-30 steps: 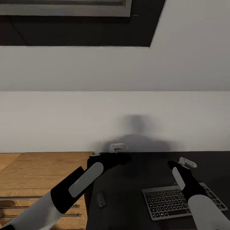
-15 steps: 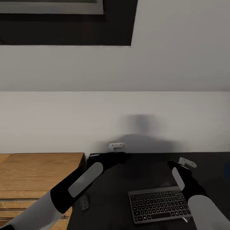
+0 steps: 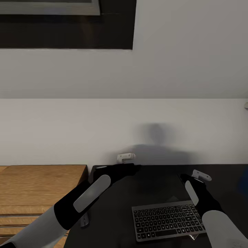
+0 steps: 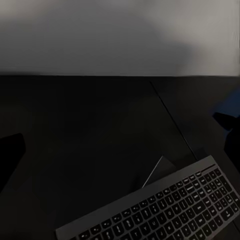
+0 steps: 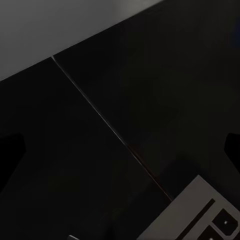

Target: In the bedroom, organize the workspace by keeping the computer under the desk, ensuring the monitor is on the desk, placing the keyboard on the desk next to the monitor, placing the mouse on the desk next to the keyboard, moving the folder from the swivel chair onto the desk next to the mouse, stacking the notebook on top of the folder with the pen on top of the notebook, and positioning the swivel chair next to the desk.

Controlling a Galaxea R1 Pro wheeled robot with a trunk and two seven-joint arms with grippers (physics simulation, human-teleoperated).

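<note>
Both arms are held forward over the glossy black desk, grippers' fingers open and empty. The dark-keyed, silver-framed keyboard lies at five o'clock; the small dark mouse sits at the desk's seven-o'clock edge.

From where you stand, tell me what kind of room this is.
Probably an attic bedroom or home office: a sloped ceiling with a dark-framed skylight, a glossy black desk bearing a keyboard, and a light wooden drawer chest beside it.

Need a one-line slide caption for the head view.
Both arms raised over the black desk, keyboard at right, mouse near its left edge.
</note>
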